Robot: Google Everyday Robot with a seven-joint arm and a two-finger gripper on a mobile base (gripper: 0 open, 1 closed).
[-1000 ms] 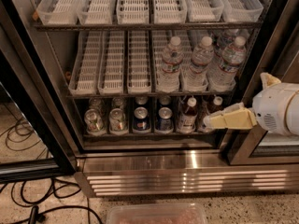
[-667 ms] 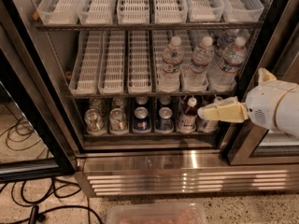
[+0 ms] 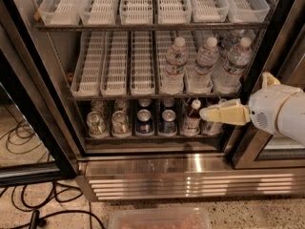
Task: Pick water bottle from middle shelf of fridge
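Three water bottles stand at the right of the middle shelf point(image 3: 119, 97) of the open fridge point(image 3: 190, 180): left point(image 3: 175, 63), middle point(image 3: 205, 61) and right point(image 3: 235, 63). Each is clear, with a white cap and a white label. The shelf's left lane trays point(image 3: 114, 66) hold nothing. My gripper point(image 3: 224, 114) is cream-coloured on a white wrist and reaches in from the right. It points left at the level of the low shelf, below the water bottles and apart from them. It holds nothing that I can see.
The low shelf holds cans point(image 3: 96, 123) and a dark-drink bottle point(image 3: 191, 118) just left of the gripper tip. The top shelf carries lane trays point(image 3: 138, 4). The black door frame point(image 3: 28, 104) stands at left, cables point(image 3: 19, 132) lie on the floor, and a plastic tub point(image 3: 159, 218) sits at the bottom.
My gripper has moved a little left, from the low shelf's right edge toward the dark-drink bottle. The bottles have not moved.
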